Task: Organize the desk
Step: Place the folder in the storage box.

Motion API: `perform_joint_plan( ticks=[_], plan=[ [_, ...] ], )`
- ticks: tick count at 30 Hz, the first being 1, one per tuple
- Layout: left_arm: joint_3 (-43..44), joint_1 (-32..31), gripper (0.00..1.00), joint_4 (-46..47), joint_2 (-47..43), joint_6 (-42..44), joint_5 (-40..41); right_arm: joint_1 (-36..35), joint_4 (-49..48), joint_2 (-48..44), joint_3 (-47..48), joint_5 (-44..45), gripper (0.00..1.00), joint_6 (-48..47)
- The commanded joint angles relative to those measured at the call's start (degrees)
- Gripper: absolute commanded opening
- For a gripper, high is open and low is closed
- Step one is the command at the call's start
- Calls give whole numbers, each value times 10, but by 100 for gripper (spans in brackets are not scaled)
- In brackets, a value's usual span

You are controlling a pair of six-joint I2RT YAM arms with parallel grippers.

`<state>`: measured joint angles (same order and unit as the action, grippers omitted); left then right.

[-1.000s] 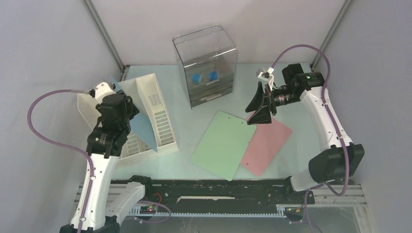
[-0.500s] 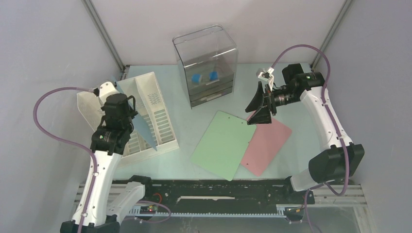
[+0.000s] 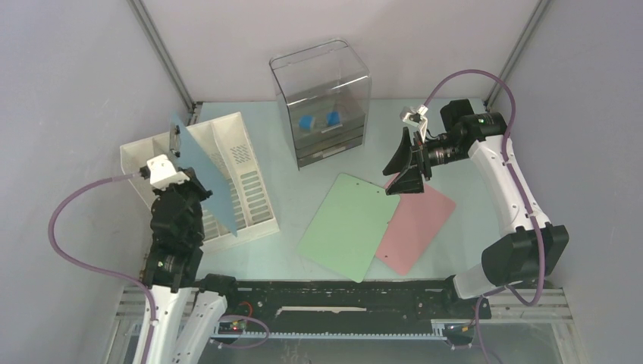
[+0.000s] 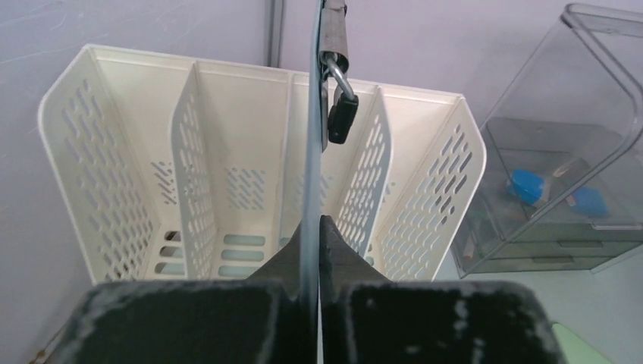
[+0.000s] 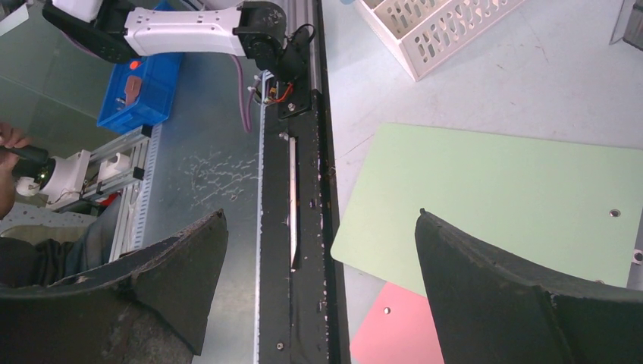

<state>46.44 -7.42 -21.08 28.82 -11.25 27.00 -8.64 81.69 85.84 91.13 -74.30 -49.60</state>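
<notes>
The pale mint-green desk (image 3: 288,254) carries a white slotted file rack (image 3: 254,199) at the left. A blue clipboard (image 3: 203,173) stands on edge in the rack, its metal clip (image 4: 339,91) at the far end. My left gripper (image 3: 189,203) is shut on the board's near edge (image 4: 309,159), the fingers (image 4: 334,246) pressed against both faces. My right gripper (image 3: 406,171) hangs open above the far corner of a green clipboard (image 3: 345,225) that overlaps a pink clipboard (image 3: 418,221). Nothing is between the right fingers (image 5: 485,280).
A clear plastic drawer box (image 3: 322,98) with small blue items inside stands at the back centre. A black rail (image 3: 341,297) runs along the front edge. Grey walls close in the left, right and back.
The left jaws closed on the blue clipboard. The left gripper turned almost in place, and the board now stands more upright in the rack. The right arm stayed still.
</notes>
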Motion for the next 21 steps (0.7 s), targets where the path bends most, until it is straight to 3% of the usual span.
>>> perform_joint_plan(
  ticks=[1, 12, 21],
  plan=[
    [-59, 4, 0, 167, -36, 47, -33, 1, 8, -2, 11, -18, 100, -12],
    [-138, 4, 0, 255, -55, 110, -47, 5, 11, -5, 12, -19, 100, -17],
    [-152, 3, 1, 220, -61, 115, -47, 6, 19, -5, 14, -20, 100, -23]
  ],
)
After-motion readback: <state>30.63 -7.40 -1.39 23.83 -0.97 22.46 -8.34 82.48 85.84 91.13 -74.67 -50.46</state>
